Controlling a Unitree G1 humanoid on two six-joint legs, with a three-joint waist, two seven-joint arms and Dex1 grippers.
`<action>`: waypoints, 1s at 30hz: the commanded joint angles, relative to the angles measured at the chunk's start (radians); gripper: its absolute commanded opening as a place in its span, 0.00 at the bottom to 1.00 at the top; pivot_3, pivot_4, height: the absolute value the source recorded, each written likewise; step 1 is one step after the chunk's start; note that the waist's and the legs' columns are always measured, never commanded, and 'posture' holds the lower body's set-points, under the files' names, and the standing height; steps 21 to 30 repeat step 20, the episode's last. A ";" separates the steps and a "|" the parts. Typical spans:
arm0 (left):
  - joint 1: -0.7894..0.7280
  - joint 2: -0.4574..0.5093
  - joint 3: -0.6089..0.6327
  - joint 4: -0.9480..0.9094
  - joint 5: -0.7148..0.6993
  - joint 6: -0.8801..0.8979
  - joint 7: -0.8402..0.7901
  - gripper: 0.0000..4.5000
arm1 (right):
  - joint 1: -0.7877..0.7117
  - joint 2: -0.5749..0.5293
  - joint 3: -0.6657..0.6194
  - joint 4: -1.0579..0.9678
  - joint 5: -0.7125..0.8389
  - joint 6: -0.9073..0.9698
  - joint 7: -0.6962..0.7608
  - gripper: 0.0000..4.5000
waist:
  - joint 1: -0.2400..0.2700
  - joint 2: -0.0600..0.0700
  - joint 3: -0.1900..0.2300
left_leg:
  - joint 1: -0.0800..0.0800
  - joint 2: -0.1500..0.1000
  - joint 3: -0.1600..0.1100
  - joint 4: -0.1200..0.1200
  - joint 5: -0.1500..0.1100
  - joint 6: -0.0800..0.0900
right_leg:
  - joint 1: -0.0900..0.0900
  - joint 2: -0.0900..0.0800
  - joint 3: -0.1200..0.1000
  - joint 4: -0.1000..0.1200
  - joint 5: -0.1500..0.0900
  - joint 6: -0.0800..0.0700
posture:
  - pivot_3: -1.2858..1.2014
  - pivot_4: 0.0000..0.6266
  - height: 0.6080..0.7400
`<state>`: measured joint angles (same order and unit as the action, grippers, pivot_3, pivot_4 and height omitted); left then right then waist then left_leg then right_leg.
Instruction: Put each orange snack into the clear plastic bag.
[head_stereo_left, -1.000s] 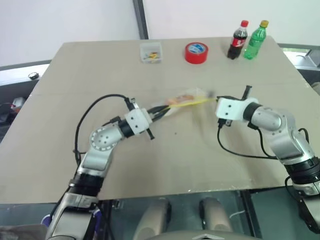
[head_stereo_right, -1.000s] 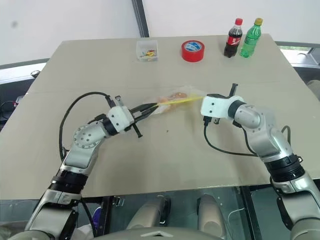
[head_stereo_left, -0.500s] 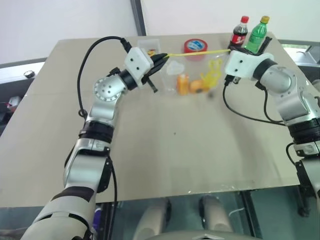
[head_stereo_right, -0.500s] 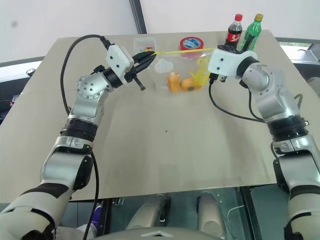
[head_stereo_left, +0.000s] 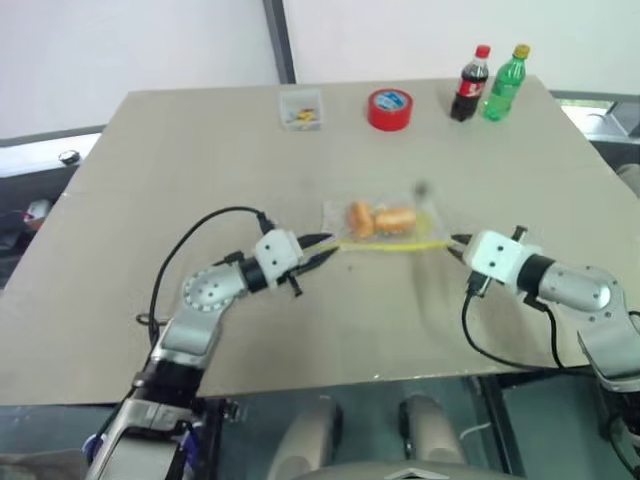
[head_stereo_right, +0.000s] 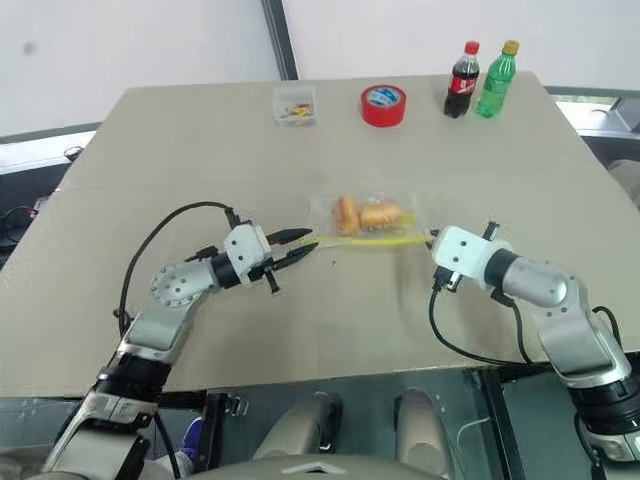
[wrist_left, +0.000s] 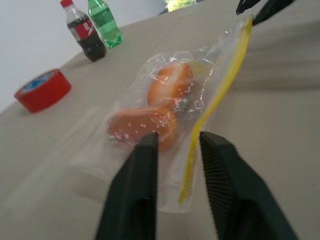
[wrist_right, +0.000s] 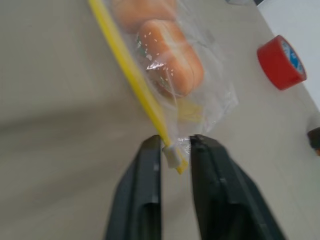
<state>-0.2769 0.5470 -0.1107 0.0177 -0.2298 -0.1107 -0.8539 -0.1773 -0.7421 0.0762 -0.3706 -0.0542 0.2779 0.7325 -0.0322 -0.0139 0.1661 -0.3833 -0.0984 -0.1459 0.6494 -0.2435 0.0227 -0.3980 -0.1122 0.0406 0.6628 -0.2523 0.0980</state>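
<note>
The clear plastic bag (head_stereo_left: 385, 222) lies flat on the table's middle, its yellow sealing strip (head_stereo_left: 388, 243) along the near edge. Both orange snacks (head_stereo_left: 360, 218) (head_stereo_left: 397, 217) rest side by side inside it, also seen in the left wrist view (wrist_left: 170, 82) (wrist_left: 142, 127). My left gripper (wrist_left: 178, 137) stands open at the strip's left end, with the bag's corner between its parted fingers (wrist_left: 142, 190). Open too, my right gripper (wrist_right: 176, 141) sits at the strip's right end, whose tip (wrist_right: 172, 157) lies between its fingers (wrist_right: 212, 190).
Along the far edge stand a small clear box (head_stereo_left: 302, 107), a red tape roll (head_stereo_left: 390, 108), a cola bottle (head_stereo_left: 467, 84) and a green bottle (head_stereo_left: 504, 82). The table's near edge (head_stereo_left: 330, 385) runs beneath both arms.
Half a second ago the bag hung stretched between both raised grippers. Both arms have come down and back, the bag now lies on the table, and both grippers' fingers have parted.
</note>
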 joint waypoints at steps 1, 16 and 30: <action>0.056 0.047 0.090 -0.133 -0.169 0.203 -0.024 0.59 | 0.029 -0.018 -0.104 -0.042 0.099 0.028 0.044 0.51 | 0.000 0.000 0.000 | 0.001 0.000 0.000 0.000 0.000 0.000 | 0.001 0.000 0.000 -0.001 0.000 0.000 | 0.52 0.24 1.00; 0.335 0.269 0.459 -0.289 -0.429 0.483 -0.142 1.00 | 0.265 -0.106 -0.473 -0.061 0.469 0.132 0.234 0.98 | 0.024 0.000 0.000 | 0.000 0.002 0.001 -0.003 -0.002 0.002 | 0.001 0.000 0.000 -0.006 0.000 -0.001 | 0.52 0.24 1.00; 0.343 0.289 0.464 -0.301 -0.451 0.526 -0.160 1.00 | 0.289 -0.117 -0.481 -0.061 0.489 0.138 0.243 0.98 | 0.027 0.000 0.000 | 0.000 0.001 0.001 -0.003 -0.002 0.002 | 0.001 -0.001 0.000 -0.006 0.000 -0.001 | 0.52 0.24 1.00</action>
